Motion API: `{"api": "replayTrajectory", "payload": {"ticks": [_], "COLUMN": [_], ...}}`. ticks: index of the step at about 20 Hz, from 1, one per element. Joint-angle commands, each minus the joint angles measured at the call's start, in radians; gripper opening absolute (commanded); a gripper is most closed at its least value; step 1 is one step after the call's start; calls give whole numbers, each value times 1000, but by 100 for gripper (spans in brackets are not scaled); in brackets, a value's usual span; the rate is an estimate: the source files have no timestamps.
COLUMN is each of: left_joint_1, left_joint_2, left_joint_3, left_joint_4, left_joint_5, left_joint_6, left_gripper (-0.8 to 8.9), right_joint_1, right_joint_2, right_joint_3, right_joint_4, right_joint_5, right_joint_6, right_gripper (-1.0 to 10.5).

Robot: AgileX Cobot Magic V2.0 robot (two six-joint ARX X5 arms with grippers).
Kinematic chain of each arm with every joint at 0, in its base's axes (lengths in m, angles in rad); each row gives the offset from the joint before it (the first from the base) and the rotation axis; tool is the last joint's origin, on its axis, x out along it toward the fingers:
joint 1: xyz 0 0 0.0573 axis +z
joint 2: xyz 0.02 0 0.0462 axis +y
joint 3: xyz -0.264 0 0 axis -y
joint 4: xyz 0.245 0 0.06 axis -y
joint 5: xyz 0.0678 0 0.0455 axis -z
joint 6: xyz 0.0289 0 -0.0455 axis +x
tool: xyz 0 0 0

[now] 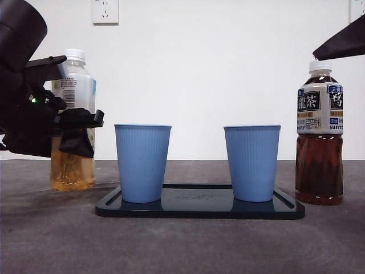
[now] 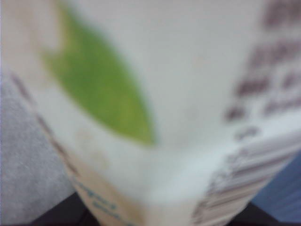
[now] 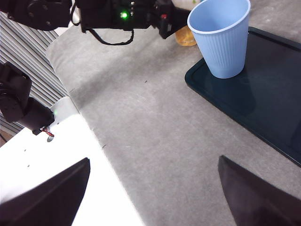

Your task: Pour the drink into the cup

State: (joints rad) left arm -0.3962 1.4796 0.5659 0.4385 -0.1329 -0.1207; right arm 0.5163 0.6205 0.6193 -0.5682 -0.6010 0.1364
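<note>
Bottle [image 1: 73, 114] in L gripper [image 1: 77, 128]

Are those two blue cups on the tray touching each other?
Apart. The front view shows bare white wall between the left cup and the right cup, both standing on the tray.

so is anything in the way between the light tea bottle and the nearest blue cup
Nothing visible. The left gripper is around the light tea bottle, and only bare table lies between it and the nearest blue cup on the black tray.
</note>
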Motion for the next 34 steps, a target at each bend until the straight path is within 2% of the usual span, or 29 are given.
{"api": "replayTrajectory", "payload": {"ticks": [1,14,18,30,32,34], "left_joint_1": [9,17,17,17,17,17], "left_joint_2": [24,38,38,74,74,74], "left_joint_3": [14,14,14,14,14,14], "left_joint_4": [60,71,70,41,28,10], "left_joint_5": [-3,31,82,85,85,85], "left_joint_6": [9,27,27,38,38,38], "left_gripper": [127,127,127,128,156,268], "right_joint_1": [7,7,7,7,7,7], "right_joint_2": [5,5,5,5,5,5], "right_joint_3": [17,17,17,17,17,17], "right_joint_4": [5,5,5,5,5,5], "right_joint_5": [7,6,6,6,6,6], "right_joint_6": [13,13,13,29,28,28], "right_gripper": [431,431,431,431,431,431]}}
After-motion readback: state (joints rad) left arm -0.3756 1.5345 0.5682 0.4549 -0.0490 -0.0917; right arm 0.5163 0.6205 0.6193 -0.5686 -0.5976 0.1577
